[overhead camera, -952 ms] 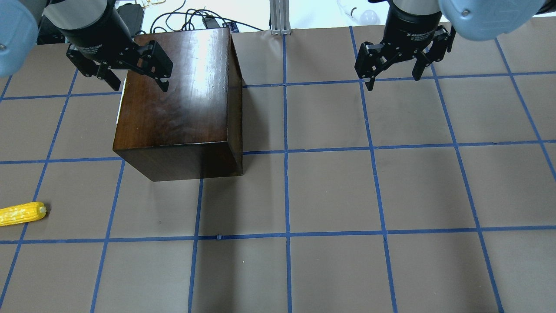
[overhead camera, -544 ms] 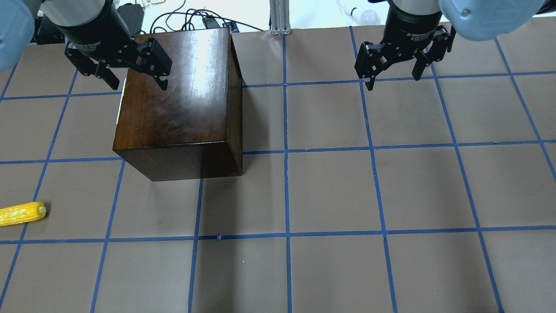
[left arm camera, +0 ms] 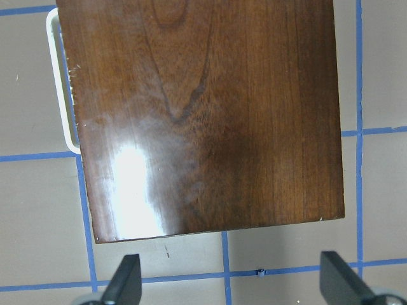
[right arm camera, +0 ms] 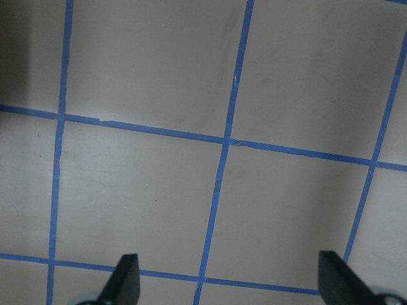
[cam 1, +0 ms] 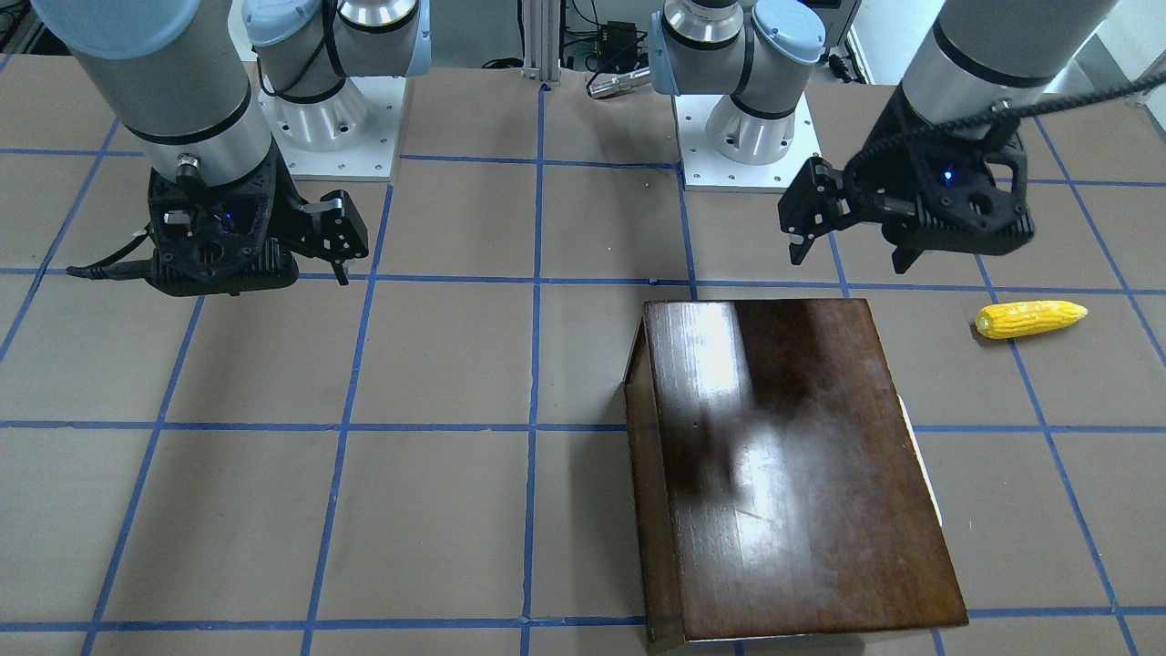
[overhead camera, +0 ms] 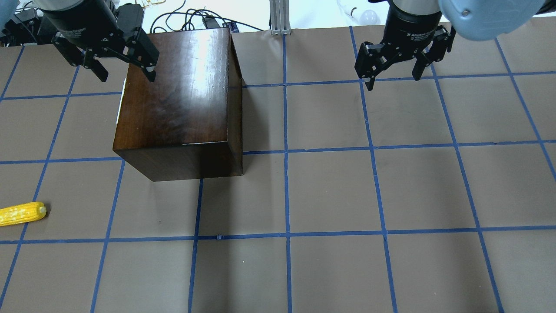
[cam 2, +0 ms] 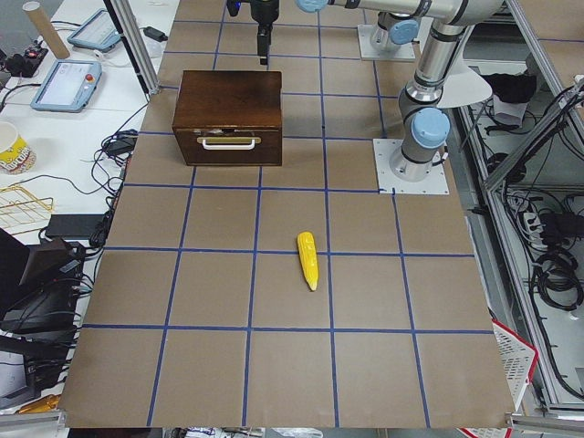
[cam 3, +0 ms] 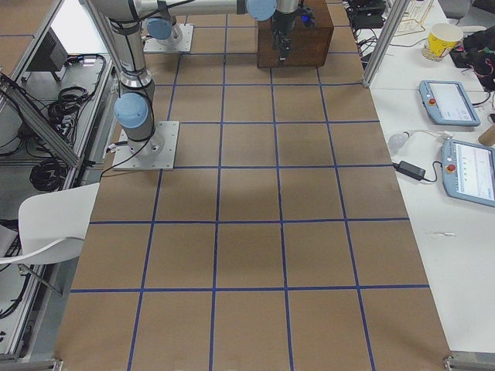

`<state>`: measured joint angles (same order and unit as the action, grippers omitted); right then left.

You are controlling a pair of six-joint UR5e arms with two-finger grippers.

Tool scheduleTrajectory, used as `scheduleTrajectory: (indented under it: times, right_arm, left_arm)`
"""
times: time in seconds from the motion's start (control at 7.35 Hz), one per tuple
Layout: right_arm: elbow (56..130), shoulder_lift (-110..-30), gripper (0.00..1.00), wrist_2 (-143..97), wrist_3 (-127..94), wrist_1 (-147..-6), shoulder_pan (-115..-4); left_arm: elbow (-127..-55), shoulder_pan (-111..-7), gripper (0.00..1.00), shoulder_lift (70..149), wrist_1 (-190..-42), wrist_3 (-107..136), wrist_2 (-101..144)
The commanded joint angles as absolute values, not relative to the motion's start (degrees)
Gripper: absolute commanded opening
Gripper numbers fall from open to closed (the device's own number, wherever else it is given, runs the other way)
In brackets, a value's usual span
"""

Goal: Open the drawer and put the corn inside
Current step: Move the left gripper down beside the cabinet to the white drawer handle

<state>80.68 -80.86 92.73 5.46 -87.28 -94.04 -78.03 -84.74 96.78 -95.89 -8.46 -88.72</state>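
Outside the shut drawer point(cam 2: 265, 149), the corn point(overhead camera: 21, 213) lies on the table point(overhead camera: 330, 191)

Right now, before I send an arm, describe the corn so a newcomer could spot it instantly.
Start at the glossy dark-brown cabinet on the robot's left half of the table. Beyond its drawer front, toward the table's left end and nearer the robot, the corn lies flat, touching nothing else. It is the only bright yellow thing there: a small, bumpy, tapered cob.
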Motion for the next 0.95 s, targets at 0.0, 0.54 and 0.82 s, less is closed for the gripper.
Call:
scheduleTrajectory:
  times: [0.0,0.54,0.82]
  right_arm:
    - [80.68,-80.86,1.00,92.72,5.45,-87.28,-94.04]
    - [80.68,-80.86,1.00,92.72,5.54,-87.28,-94.04]
    - [80.68,-80.86,1.00,92.72,5.45,-87.28,-94.04]
  left_arm:
    - [-76.99,-77.99,1.00,100.27,-96.24,-12.89,-85.00]
    - [-77.69,-64.79,1.00,102.74,-97.12,-24.67,-81.56]
    - [-77.69,-64.34,1.00,108.16,-92.06,-28.56,-78.51]
